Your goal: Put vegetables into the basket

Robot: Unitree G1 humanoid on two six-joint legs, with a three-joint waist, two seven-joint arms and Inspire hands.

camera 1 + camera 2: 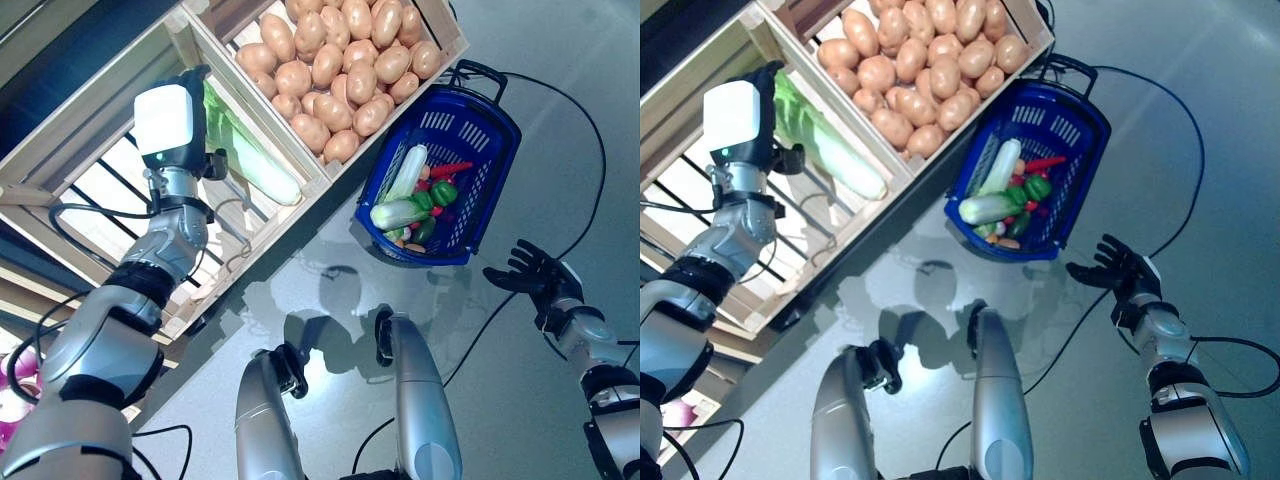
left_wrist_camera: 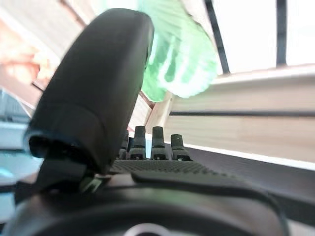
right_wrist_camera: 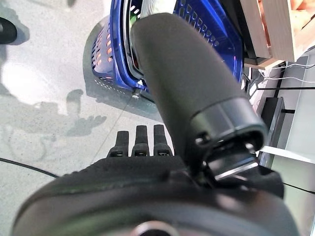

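Note:
The blue basket (image 1: 455,125) stands on the floor against the wooden stand. In it lie two long white-green vegetables (image 1: 408,170), green peppers (image 1: 440,193) and a red one (image 1: 450,168). My left hand (image 1: 175,120) is raised into a crate of the stand, right beside a long pale green leafy vegetable (image 1: 265,170). In the left wrist view its fingers (image 2: 157,142) are straight and the green vegetable (image 2: 177,54) lies past them, not held. My right hand (image 1: 530,272) is open with its fingers spread, low over the floor beside the basket's near corner; the basket (image 3: 118,44) shows past it.
The wooden stand (image 1: 80,130) with its crates runs along the left and top, and its front edge meets the basket. Grey glossy floor (image 1: 560,120) spreads to the right of the basket and below it. A pink object (image 1: 10,400) sits at the far lower left.

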